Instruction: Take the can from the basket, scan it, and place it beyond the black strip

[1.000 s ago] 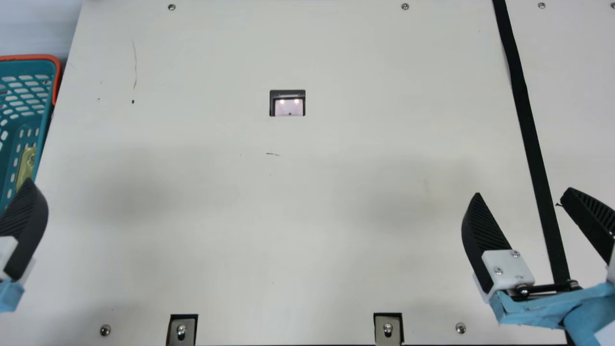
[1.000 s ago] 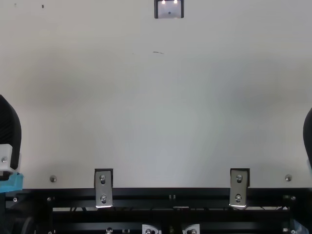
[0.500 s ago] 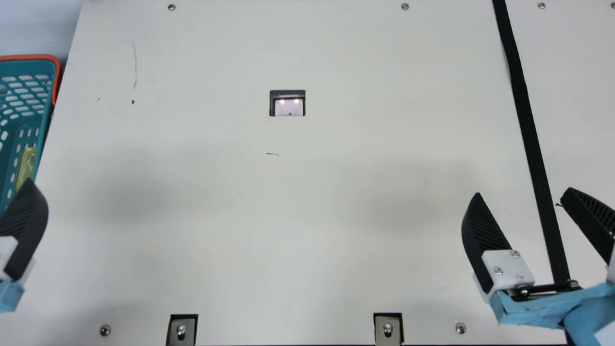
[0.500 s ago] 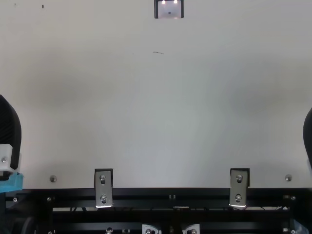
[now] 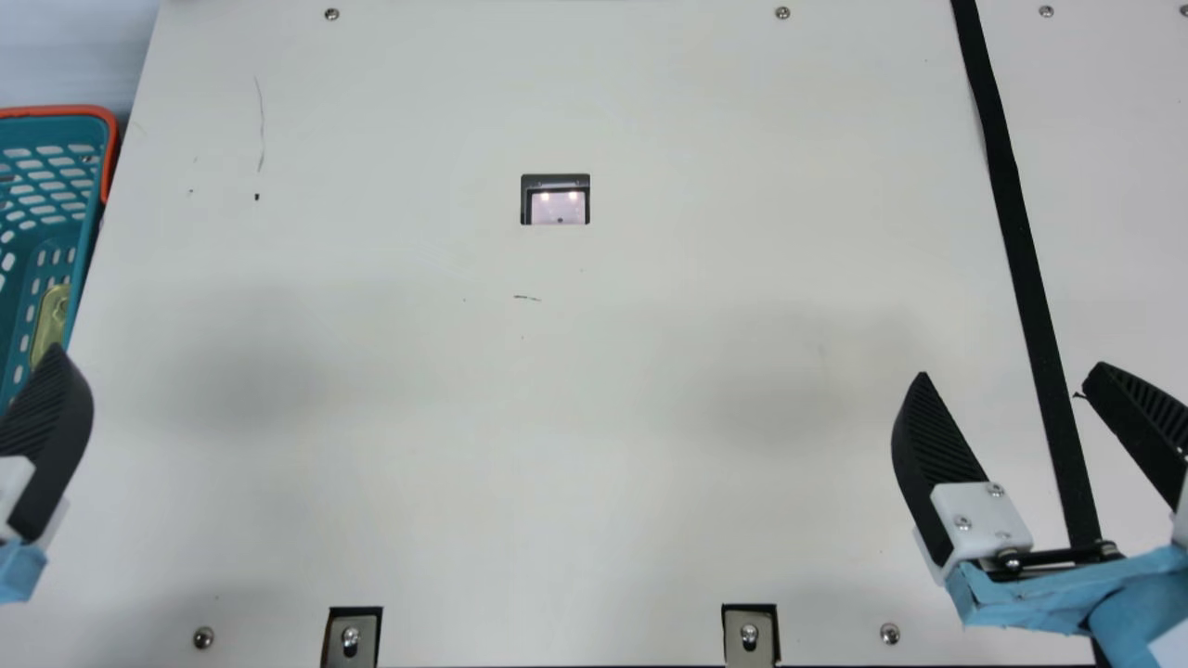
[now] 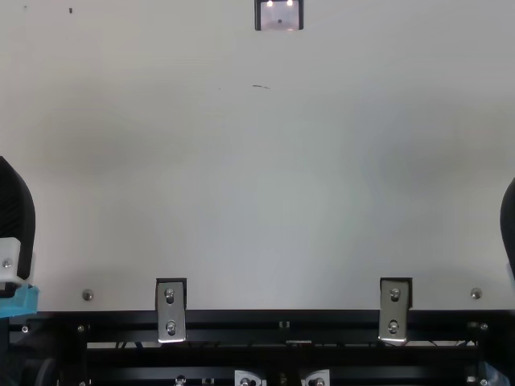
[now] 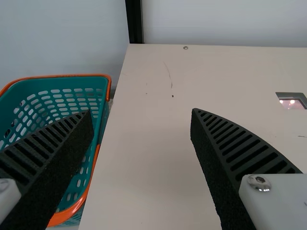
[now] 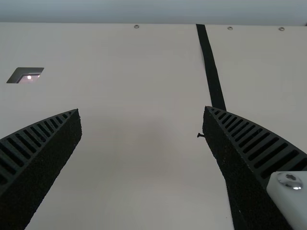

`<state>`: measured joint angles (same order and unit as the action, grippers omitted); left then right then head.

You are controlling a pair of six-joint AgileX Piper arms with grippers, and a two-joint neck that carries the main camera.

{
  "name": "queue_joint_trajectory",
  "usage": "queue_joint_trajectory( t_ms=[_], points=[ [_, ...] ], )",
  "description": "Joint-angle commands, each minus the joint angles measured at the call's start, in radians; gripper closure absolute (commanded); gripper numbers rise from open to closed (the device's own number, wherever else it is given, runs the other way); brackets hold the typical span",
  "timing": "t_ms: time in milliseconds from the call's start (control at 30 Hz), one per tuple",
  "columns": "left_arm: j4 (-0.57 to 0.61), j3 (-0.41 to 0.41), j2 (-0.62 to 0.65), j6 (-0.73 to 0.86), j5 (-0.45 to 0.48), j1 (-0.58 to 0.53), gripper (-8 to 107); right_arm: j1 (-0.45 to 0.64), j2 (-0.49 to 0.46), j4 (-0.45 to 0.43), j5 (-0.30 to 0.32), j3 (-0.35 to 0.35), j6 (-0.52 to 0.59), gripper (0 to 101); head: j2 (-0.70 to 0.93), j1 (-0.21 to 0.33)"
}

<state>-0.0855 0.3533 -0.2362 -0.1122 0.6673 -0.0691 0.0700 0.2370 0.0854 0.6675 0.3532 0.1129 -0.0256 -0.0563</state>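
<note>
No displacement is noted since the earlier frames: the left gripper (image 7: 141,110) and the right gripper (image 5: 1012,369) are found in unchanged positions, and no shift of the basket (image 5: 115,144) or its visible contents is recorded. Both pairs of jaws are spread wide, with nothing gripped. On the outer side of the left jaws the basket is sited; inside it, in the main view, a gold-coloured item, judged to be the can (image 5: 51,320), is seen just past the tip of the nearer left finger, beside the basket wall. Between the two pairs of jaws, and farther out than both, the scanner window (image 5: 557,206) is set in the table (image 5: 650,417). By the right jaws the black strip (image 5: 1018,241) is crossed in the main view, one finger being seen on each side. Step in hand, as judged: pick-up, not yet begun. For the next move, the left jaws need to be carried over the basket, lowered around the can and closed, with the wall avoided.
</note>
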Motion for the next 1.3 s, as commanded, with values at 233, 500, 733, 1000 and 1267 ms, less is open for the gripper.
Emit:
queue_joint_trajectory(
  t_ms=[233,500,733,1000,1267],
  points=[
    [0.000,0.000,0.000,0.000,0.000,0.000,9,0.000,0.000,0.000,0.000,0.000,0.000,0,-0.002,0.009],
    [0.000,0.000,0.000,0.000,0.000,0.000,9,0.000,0.000,0.000,0.000,0.000,0.000,0,0.011,0.005],
    [0.000,0.000,0.000,0.000,0.000,0.000,9,0.000,0.000,0.000,0.000,0.000,0.000,0,0.062,0.001],
    [0.000,0.000,0.000,0.000,0.000,0.000,9,0.000,0.000,0.000,0.000,0.000,0.000,0,0.147,0.011],
    [0.000,0.000,0.000,0.000,0.000,0.000,9,0.000,0.000,0.000,0.000,0.000,0.000,0,0.243,0.028]
  ],
)
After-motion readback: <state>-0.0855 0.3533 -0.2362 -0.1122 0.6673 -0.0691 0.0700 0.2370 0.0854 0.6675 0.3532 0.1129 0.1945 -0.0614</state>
